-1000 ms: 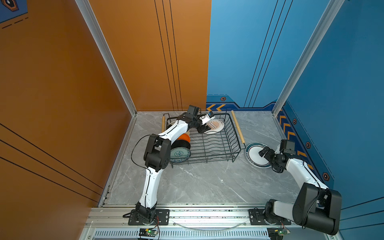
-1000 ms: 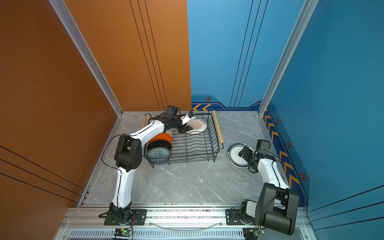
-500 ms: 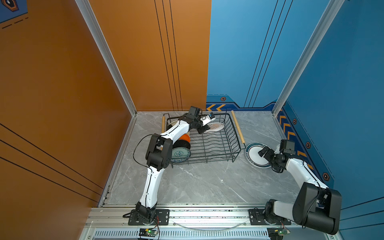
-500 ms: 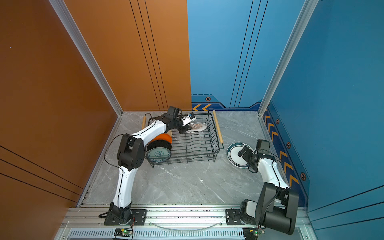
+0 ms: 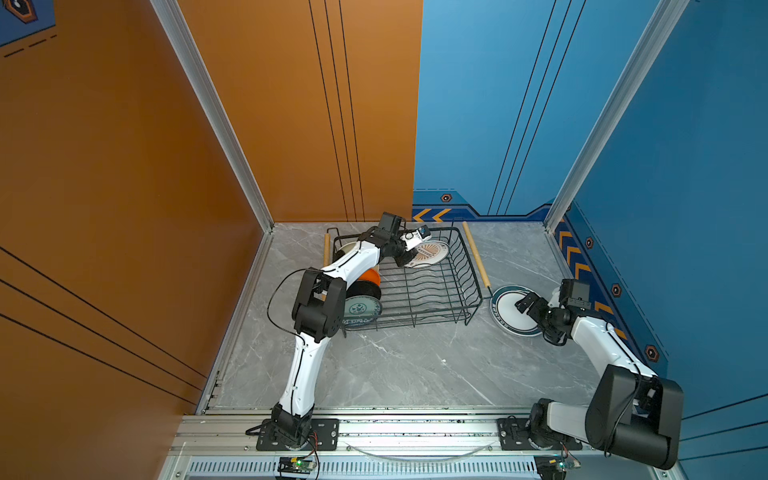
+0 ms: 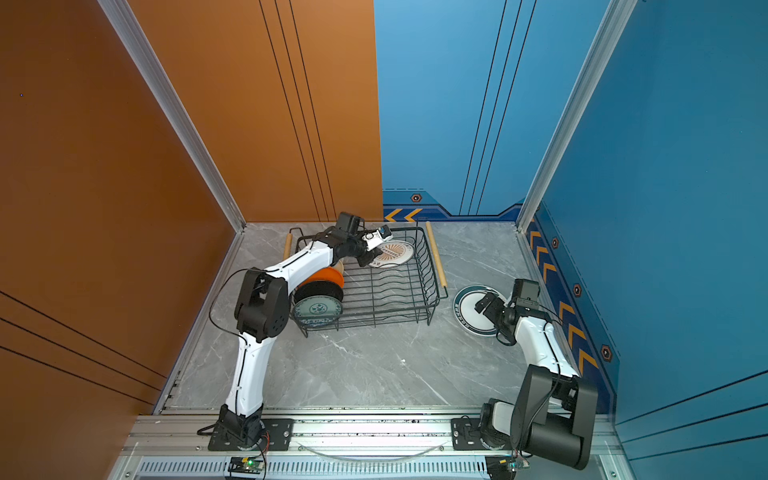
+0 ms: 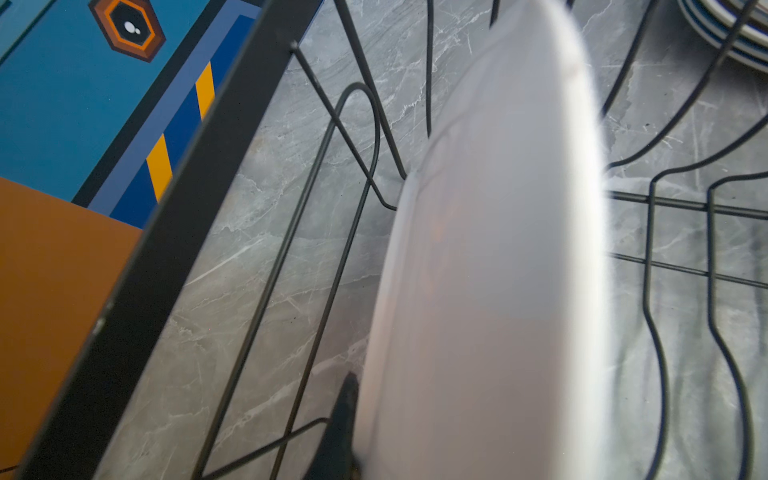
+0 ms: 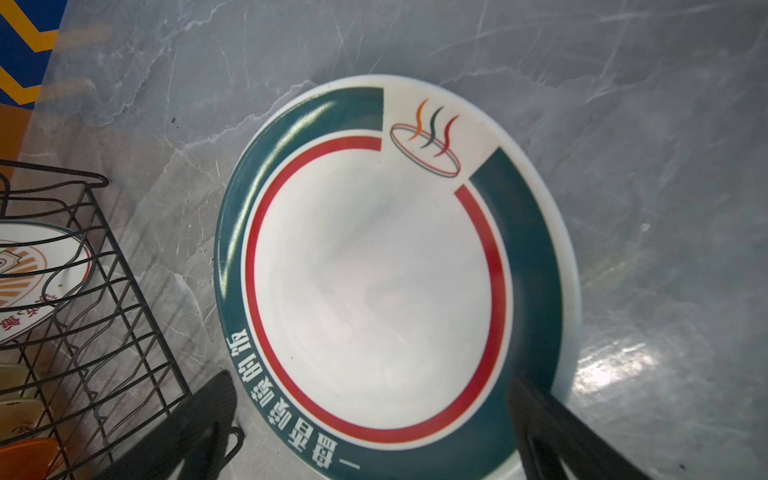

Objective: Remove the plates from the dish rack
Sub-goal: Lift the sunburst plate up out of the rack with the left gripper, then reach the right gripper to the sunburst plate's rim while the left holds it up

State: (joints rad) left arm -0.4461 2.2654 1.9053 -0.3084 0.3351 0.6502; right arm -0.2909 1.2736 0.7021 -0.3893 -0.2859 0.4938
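The black wire dish rack stands at the back of the grey table. My left gripper reaches into the middle of its back part and is shut on the rim of the orange sunburst plate. In the left wrist view the plate's white back fills the middle, with one dark finger against it. Orange, black and teal-patterned plates stand at the rack's left end. My right gripper hangs open over a teal-rimmed white plate on the table.
Wooden rod handles run along both ends of the rack. Orange wall panels close the left side and blue ones the right and the right half of the back. The marble table stretches in front of the rack to the metal rail with the arm bases.
My left gripper's jaws have closed on the sunburst plate's rim, and the plate has tipped from leaning to lying flatter. The right arm has not moved.
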